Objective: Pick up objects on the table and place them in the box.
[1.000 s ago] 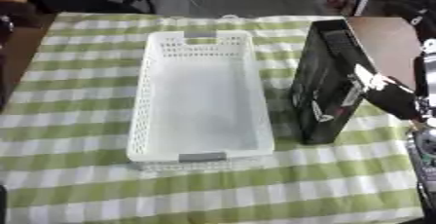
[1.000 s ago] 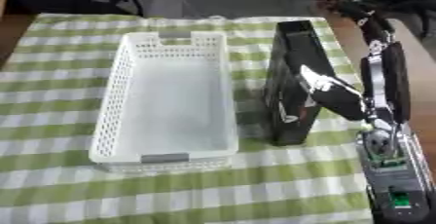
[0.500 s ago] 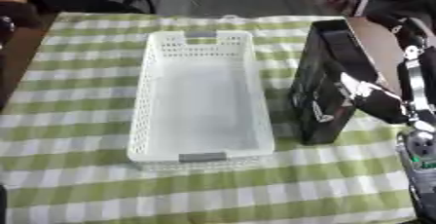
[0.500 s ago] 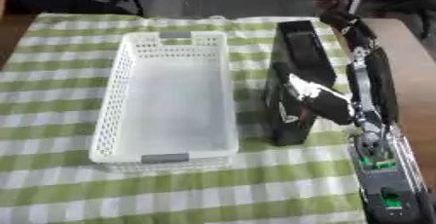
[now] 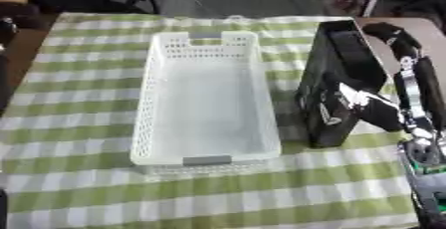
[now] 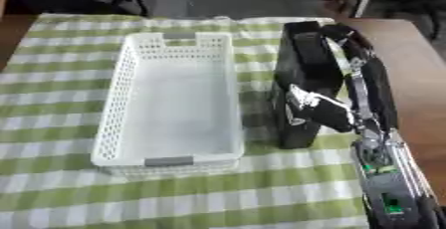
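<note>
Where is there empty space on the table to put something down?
The checked cloth left of the white basket is bare, and so is the strip in front of the basket. The basket holds nothing. It is crowded on the right, where the right hand meets the black box.

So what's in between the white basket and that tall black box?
Only a narrow strip of the green-and-white checked tablecloth lies between the white basket and the black box; nothing sits on it. The left eye view shows this best.
</note>
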